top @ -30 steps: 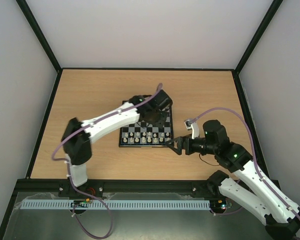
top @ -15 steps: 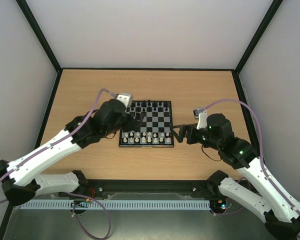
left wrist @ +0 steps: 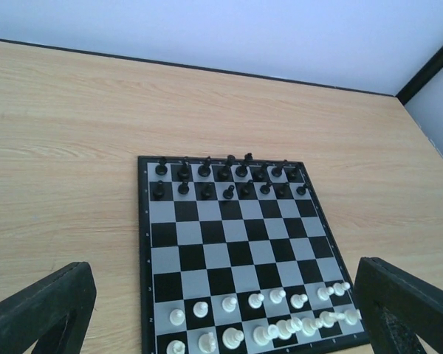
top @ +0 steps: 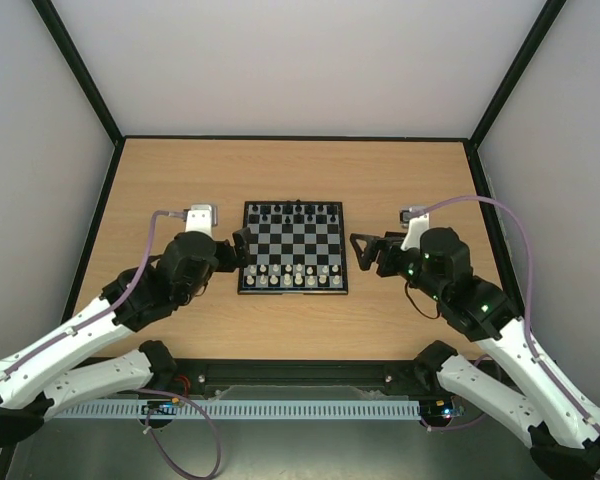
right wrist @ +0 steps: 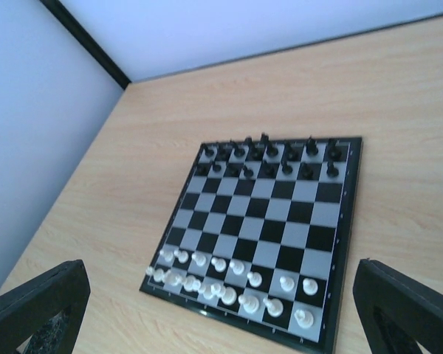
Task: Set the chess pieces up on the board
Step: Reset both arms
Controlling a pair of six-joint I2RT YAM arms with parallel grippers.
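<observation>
I see the small square black-and-pale checkered chessboard (top: 292, 245) lying flat on the light wooden table (top: 180, 190), with tiny cream plastic chess pieces (top: 292, 275) filling its two near rows. My left gripper (top: 243, 250) sits just off its left edge and my right gripper (top: 363, 252) just off its right, both spread wide and empty.

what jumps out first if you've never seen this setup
The small checkered board in the middle of the wooden table draws the eye. Black pieces fill its far two rows and white pieces line the near two, some crowded unevenly. The left gripper and right gripper sit just off its side edges, both open and empty.
</observation>
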